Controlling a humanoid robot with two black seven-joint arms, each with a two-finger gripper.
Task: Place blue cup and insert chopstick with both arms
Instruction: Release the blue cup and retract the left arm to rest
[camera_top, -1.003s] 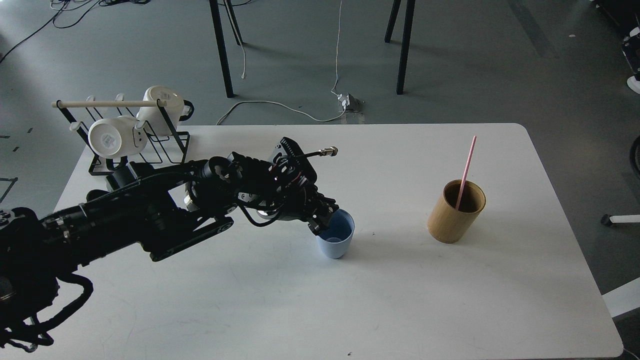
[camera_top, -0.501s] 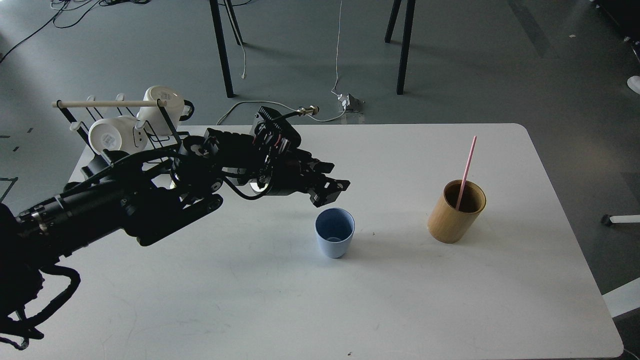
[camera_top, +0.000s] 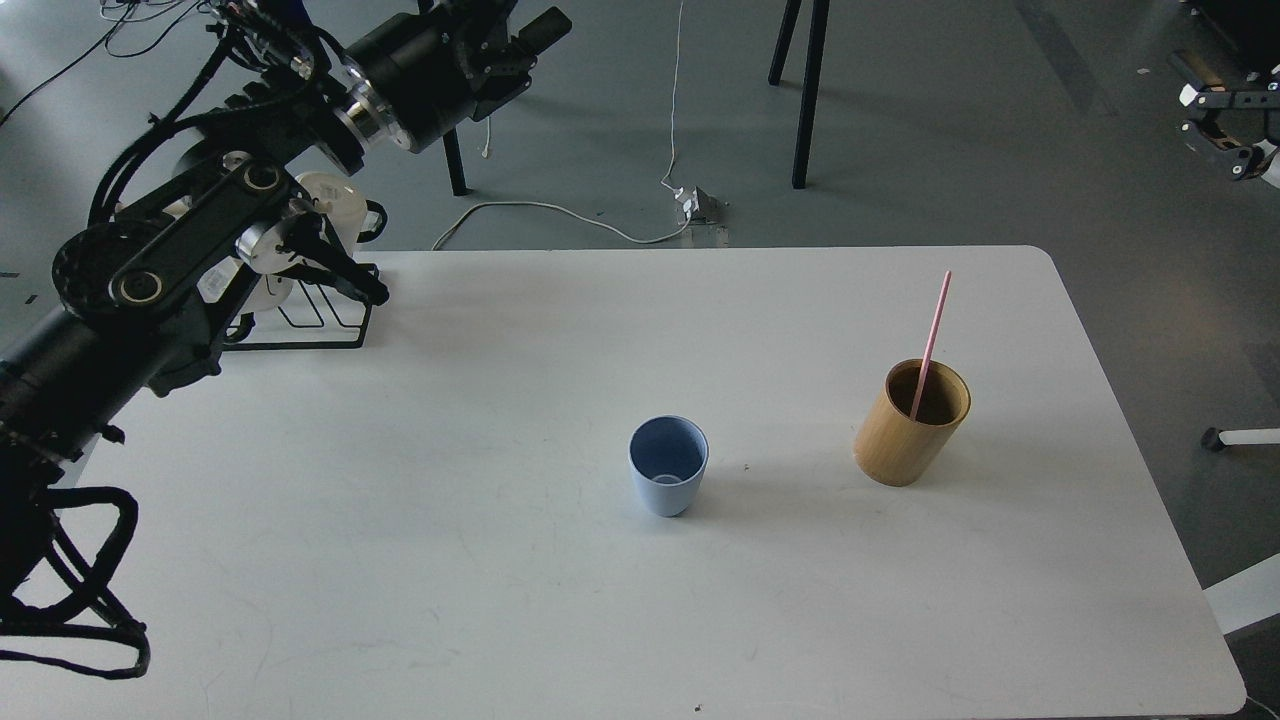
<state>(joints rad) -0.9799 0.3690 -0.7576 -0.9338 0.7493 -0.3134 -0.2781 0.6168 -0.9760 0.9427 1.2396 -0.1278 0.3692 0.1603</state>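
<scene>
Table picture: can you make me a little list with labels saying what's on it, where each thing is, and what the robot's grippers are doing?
blue cup: upright, empty, middle of the white table
pink chopstick: leaning inside the wooden holder, right of the cup
mug rack: far left corner, partly hidden by the left arm
left gripper: raised beyond the table's far edge, holding nothing, fingers unclear
right gripper: top right, off the table, holding nothing

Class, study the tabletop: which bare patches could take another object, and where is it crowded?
Bare: the near strip of the table in front of the blue cup, and the wide stretch between cup and wire rack. Tighter: the gap between cup and wooden holder. Crowded: the far-left corner around the rack.
</scene>
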